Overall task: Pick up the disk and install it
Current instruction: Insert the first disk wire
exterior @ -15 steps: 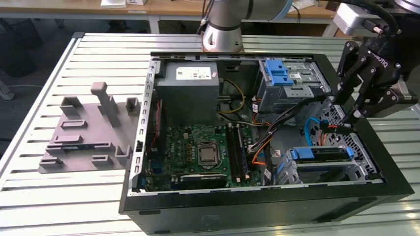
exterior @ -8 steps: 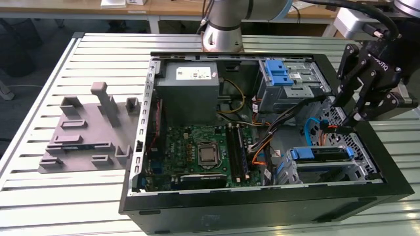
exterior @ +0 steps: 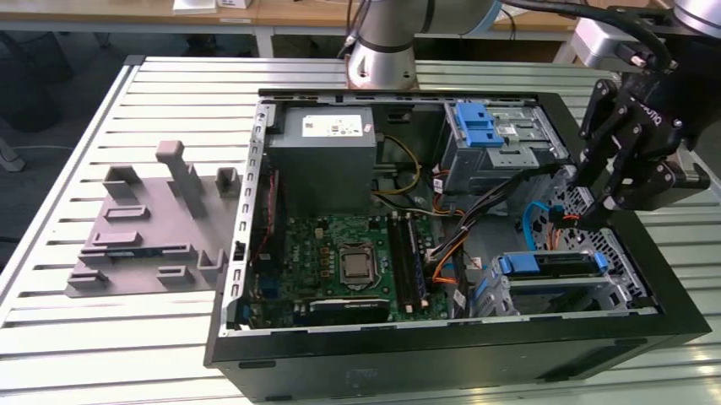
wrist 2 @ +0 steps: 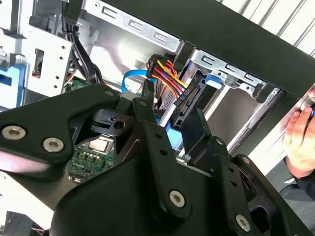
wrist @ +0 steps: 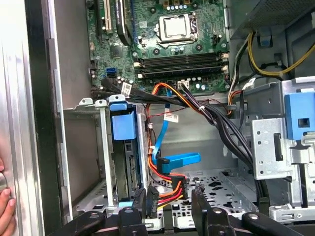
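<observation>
The disk [exterior: 552, 263] lies in the lower drive cage at the front right corner of the open computer case, its blue rails showing. In the first wrist view the disk [wrist: 129, 169] stands edge-on in that cage under a blue tab. My gripper [exterior: 582, 221] hangs just above the cage, by the case's right wall in the exterior view. In the first wrist view my gripper [wrist: 170, 201] is closed on a black cable plug [wrist: 153, 199] with red, orange and yellow wires. The second wrist view has that plug [wrist 2: 189, 98] at the gripper's fingertips.
The motherboard [exterior: 349, 257], a grey power-supply box [exterior: 327, 156] and an upper drive cage with a blue latch [exterior: 487, 126] fill the case. A blue data cable [wrist: 179, 161] hangs near the fingers. A person's hand [wrist 2: 298, 135] rests outside the case wall. A grey fixture [exterior: 152, 228] lies on the table.
</observation>
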